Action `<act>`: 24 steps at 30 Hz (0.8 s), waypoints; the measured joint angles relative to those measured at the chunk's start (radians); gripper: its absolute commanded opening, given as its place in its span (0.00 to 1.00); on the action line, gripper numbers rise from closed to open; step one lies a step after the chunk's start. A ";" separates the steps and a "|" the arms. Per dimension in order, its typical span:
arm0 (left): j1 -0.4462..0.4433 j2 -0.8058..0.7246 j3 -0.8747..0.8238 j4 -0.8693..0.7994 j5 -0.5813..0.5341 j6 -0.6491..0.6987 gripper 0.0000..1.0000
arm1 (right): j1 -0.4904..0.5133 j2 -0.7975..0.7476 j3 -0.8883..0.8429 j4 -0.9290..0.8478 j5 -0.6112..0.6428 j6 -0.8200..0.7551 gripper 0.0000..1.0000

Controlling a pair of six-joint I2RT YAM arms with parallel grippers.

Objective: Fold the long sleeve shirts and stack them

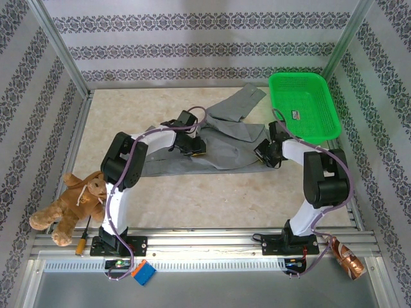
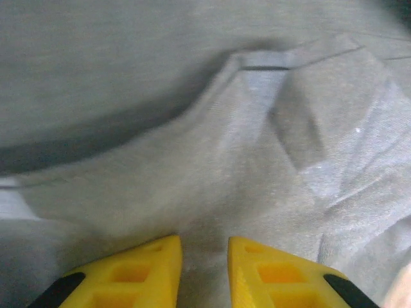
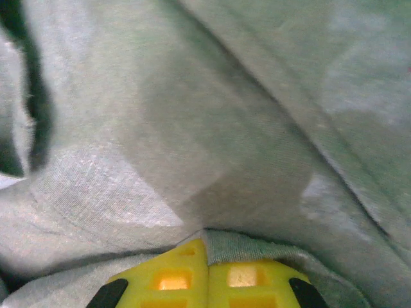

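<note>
The grey long sleeve shirt (image 1: 231, 138) lies crumpled across the middle of the table, one sleeve reaching toward the back. My left gripper (image 1: 192, 149) is down on its left part. In the left wrist view its yellow fingertips (image 2: 204, 240) stand a narrow gap apart, with shirt fabric (image 2: 225, 147) showing between and beyond them. My right gripper (image 1: 264, 156) is at the shirt's right edge. In the right wrist view its jaws (image 3: 207, 244) are closed together, pinching a hem of the shirt (image 3: 192, 128) that folds over the right fingertip.
A green basket (image 1: 305, 106) stands at the back right, close to the right arm. A brown plush toy (image 1: 70, 202) lies at the left table edge near the left arm's base. Patterned walls enclose the table on three sides.
</note>
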 measured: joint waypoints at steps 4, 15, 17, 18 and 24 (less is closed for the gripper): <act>0.006 -0.043 -0.084 0.074 -0.002 -0.006 0.25 | -0.027 -0.056 -0.068 0.034 0.000 0.057 0.00; 0.016 -0.090 -0.134 0.138 0.053 -0.037 0.55 | -0.037 -0.092 -0.103 0.050 0.010 0.129 0.28; 0.022 -0.116 -0.119 0.098 0.054 -0.037 0.59 | -0.034 -0.118 -0.103 0.031 0.019 0.119 0.35; 0.025 -0.133 -0.111 0.077 0.053 -0.036 0.61 | -0.028 -0.136 -0.103 0.015 0.026 0.114 0.38; 0.045 -0.354 -0.100 -0.060 0.026 0.003 0.63 | 0.051 -0.327 -0.087 -0.118 0.081 0.046 0.43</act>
